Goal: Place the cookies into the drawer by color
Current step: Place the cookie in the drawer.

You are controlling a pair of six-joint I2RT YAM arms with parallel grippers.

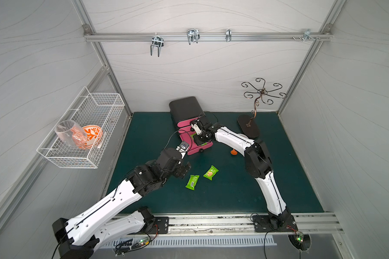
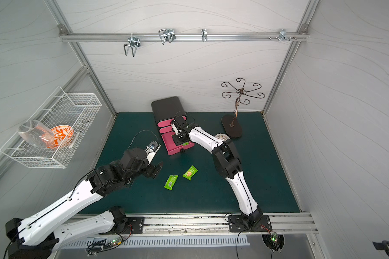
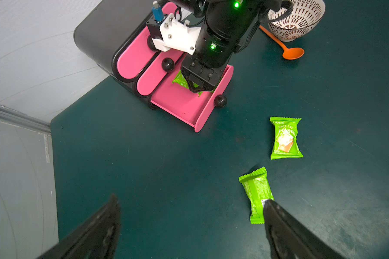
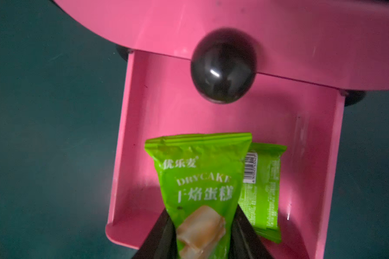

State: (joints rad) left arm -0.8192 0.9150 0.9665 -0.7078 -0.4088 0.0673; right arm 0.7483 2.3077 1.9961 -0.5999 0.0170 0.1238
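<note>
- The right fingers [image 4: 160, 235] are narrowed onto 1 end of a green packet [image 4: 198, 179], printed face up, holding it over the open pink drawer [image 4: 166, 107].
- A 2nd green packet [image 4: 263, 190] lies barcode side up on the drawer floor, partly hidden behind the held one.
- The drawer is the lowest of 3 in a black cabinet [image 1: 184, 107] at the far middle of the desk [image 1: 222, 201].
- Nearer on the desk lie a barcode-up packet [image 1: 192, 182] and, just right of it and apart, a biscuit-face packet [image 1: 211, 172].
- The left fingers [image 3: 285, 228] are spread wide and hold nothing, just left of the barcode-up packet. Whether they touch it cannot be told.
</note>
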